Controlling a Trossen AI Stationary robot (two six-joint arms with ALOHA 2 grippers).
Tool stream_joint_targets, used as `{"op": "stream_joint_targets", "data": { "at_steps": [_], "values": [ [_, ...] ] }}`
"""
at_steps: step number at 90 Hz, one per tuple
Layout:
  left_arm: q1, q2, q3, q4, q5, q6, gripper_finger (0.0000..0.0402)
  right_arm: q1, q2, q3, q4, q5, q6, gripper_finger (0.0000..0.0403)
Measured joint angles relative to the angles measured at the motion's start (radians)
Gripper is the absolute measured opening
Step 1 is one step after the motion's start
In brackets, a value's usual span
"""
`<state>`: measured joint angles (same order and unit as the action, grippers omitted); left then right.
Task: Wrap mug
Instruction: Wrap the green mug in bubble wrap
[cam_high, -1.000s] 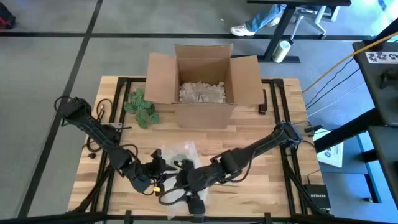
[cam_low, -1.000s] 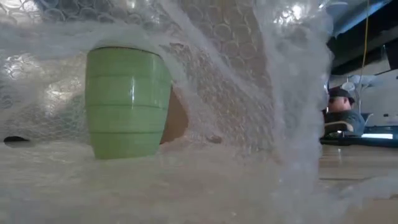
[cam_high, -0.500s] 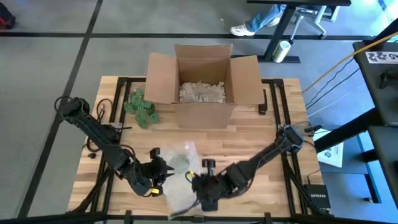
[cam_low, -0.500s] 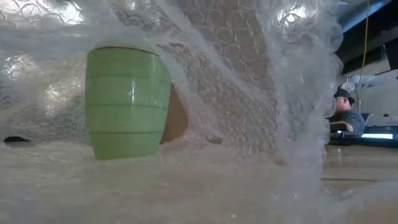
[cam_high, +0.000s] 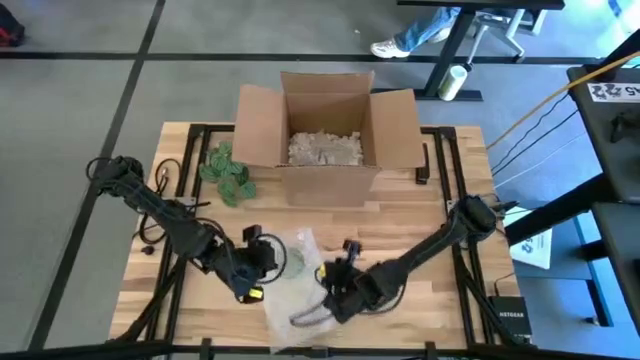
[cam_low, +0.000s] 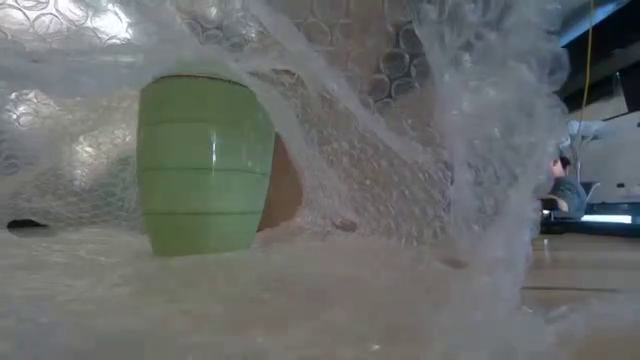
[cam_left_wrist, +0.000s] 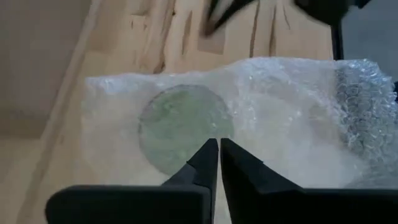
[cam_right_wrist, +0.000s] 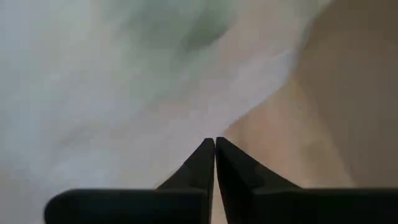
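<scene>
A green mug (cam_low: 205, 165) stands upright on a sheet of clear bubble wrap (cam_high: 296, 292) near the table's front middle. The wrap also passes over the mug's top (cam_left_wrist: 180, 124) and rises in a tall fold on its right (cam_low: 470, 150). My left gripper (cam_left_wrist: 219, 144) is shut and comes in from the left, tips over the covered rim; in the high view it (cam_high: 268, 258) sits just left of the mug. My right gripper (cam_high: 332, 284) is shut at the wrap's right edge. My left gripper's shut tips stand slanting down at the wrap over the mug's rim (cam_left_wrist: 214, 134); I cannot tell whether they touch or pinch it. My right gripper meets the wrap's right edge (cam_right_wrist: 205, 134) at its shut fingertips. That view is blurred, so layers do not show. The wrap's right side stands raised off the table.
An open cardboard box (cam_high: 325, 130) with pale filler stands at the far middle. A bunch of green leaves (cam_high: 228, 172) lies left of it, and a thin black bar (cam_high: 425, 165) to its right. A person (cam_low: 567, 190) sits in the room beyond.
My right gripper has drawn back from over the wrap toward the table's right edge, then slightly toward the far edge. My left gripper has edged toward the mug. The wrap's raised right fold has grown taller and wider, hiding more of the person; the mug has stayed put.
</scene>
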<state>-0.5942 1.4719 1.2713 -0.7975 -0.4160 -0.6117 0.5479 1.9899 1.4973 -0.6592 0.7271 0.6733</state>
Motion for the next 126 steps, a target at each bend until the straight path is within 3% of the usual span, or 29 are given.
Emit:
{"op": "stream_joint_targets", "data": {
  "at_steps": [11,21,27,34,42,52,69,96,126],
  "values": [
    [0.054,0.0,0.016,-0.058,0.024,0.033,0.0,-0.091,-0.103,-0.139,0.286,-0.054,-0.151,0.0],
    [0.089,0.0,0.017,-0.076,0.025,0.086,0.0,-0.195,-0.187,-0.262,0.604,-0.238,-0.33,0.0],
    [0.104,0.0,0.017,-0.093,0.025,0.123,0.0,-0.254,-0.233,-0.309,0.693,-0.35,-0.382,0.0],
    [0.126,0.0,0.017,-0.09,0.041,0.172,0.0,-0.306,-0.286,-0.334,0.689,-0.431,-0.417,0.0],
    [0.166,0.0,0.017,-0.087,0.109,0.211,0.0,-0.332,-0.35,-0.356,0.57,-0.468,-0.452,0.0],
    [0.224,0.007,0.013,-0.083,0.196,0.236,0.0,-0.341,-0.421,-0.387,0.404,-0.462,-0.46,0.0],
    [0.277,0.035,0.016,-0.042,0.324,0.273,0.0,-0.328,-0.54,-0.489,0.325,-0.451,-0.358,0.0],
    [0.272,0.113,0.027,0.002,0.411,0.23,0.0,-0.284,-0.678,-0.67,0.386,-0.431,-0.159,0.0],
    [0.253,0.254,0.113,-0.079,0.411,0.192,0.0,-0.19,-0.676,-0.685,0.516,-0.423,-0.102,0.0]
  ]
}}
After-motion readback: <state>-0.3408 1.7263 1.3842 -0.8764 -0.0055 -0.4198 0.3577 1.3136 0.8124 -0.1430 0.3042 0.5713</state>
